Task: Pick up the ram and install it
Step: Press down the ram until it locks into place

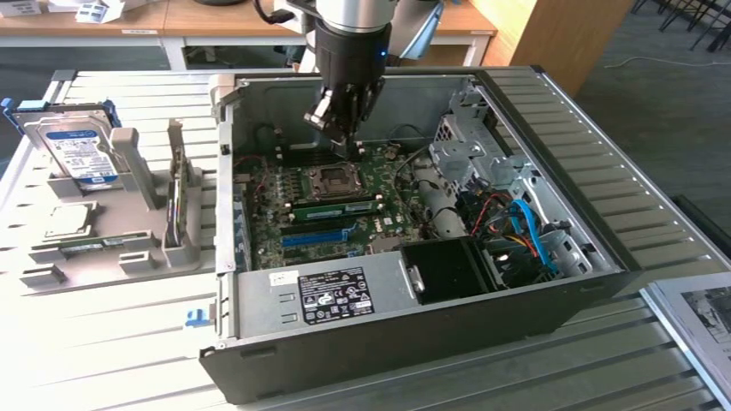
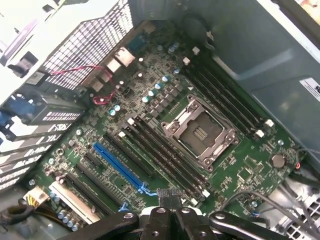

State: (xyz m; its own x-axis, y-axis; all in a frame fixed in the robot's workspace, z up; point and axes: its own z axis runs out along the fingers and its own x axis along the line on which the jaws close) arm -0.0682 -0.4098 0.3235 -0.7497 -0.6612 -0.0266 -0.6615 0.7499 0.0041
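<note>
The ram [image 1: 331,208] sits inside the open computer case [image 1: 549,154]. It is a thin green stick standing on edge in a slot of the motherboard [image 1: 269,218], just at 6 o'clock of the empty processor socket [image 1: 334,178] in the exterior view. Its long axis runs close to 9-to-3 across that view, with the 3 o'clock end a touch higher. It lies parallel to the blue slot [image 1: 314,237], which is a little further toward 6 o'clock. From how level it lies along the slot, I judge it already set in place, though I cannot tell whether the end clips have latched.

From the ram, my fingers [image 1: 339,135] are at 12 o'clock, on the far side of the socket. They hang above the board and are apart from the stick. They are pressed fully together, and I see nothing held between them. In the wrist view my fingers [image 2: 167,197] point down over the rows of dark slots beside the socket.

Further out, at 9 o'clock of the case, a grey rack [image 1: 115,257] on the counter [image 1: 115,342] holds a hard drive [image 1: 78,154] upright.
</note>
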